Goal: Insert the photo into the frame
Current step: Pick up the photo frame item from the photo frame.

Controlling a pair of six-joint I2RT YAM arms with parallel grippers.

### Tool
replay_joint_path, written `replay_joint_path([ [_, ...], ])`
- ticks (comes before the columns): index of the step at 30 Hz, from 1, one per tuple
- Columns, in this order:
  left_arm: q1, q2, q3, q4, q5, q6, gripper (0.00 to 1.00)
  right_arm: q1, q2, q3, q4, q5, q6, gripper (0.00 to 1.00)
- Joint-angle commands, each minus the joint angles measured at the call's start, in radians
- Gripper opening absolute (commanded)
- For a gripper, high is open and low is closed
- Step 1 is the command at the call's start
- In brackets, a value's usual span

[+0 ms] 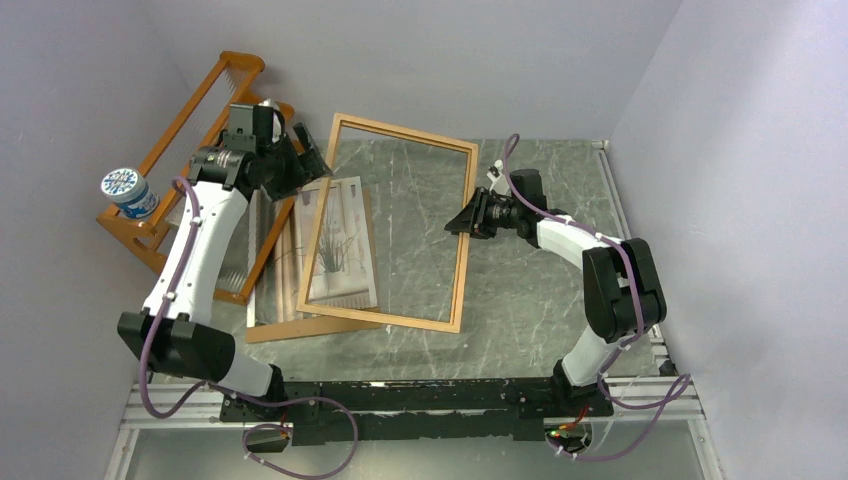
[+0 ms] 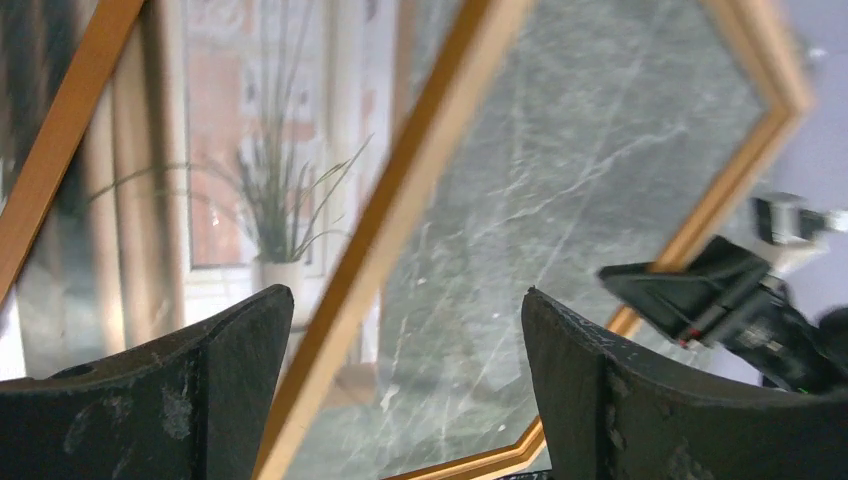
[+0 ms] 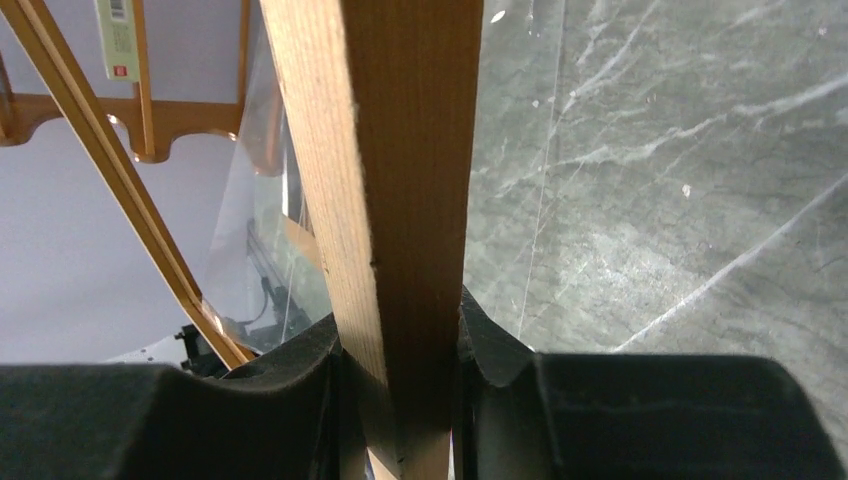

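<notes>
A grey-green marbled desk [image 1: 540, 290] fills a corner of pale lilac walls [image 1: 440, 60]. The thin orange-brown wooden rectangular frame [image 1: 400, 131] is held up above it. The right arm's fingers [image 1: 463, 222] pinch the frame's right rail. The left arm's fingers [image 1: 305, 168] are spread, with the left rail between them. The large paper plant photo [image 1: 340, 245] lies under the frame's left part.

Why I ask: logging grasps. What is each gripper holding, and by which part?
The right gripper is shut on the frame, pinching its right side rail. The left gripper is open near the opposite rail, holding nothing.
</notes>
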Motion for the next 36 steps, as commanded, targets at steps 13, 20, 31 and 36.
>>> replay_joint_path([
  [13, 0.142, 0.146, -0.305, -0.044, 0.040, -0.045, 0.92, -0.105, -0.162, -0.061, 0.190, -0.179, -0.003, 0.00],
  [20, 0.152, 0.184, -0.461, 0.159, 0.183, -0.072, 0.94, -0.116, -0.173, -0.095, 0.257, -0.217, 0.053, 0.00],
  [31, 0.154, 0.221, -0.706, 0.672, 0.402, -0.112, 0.92, -0.180, -0.202, -0.152, 0.568, -0.301, 0.326, 0.00],
  [36, 0.153, 0.224, -0.742, 0.684, 0.324, -0.134, 0.87, -0.188, -0.210, -0.149, 0.558, -0.299, 0.326, 0.00],
])
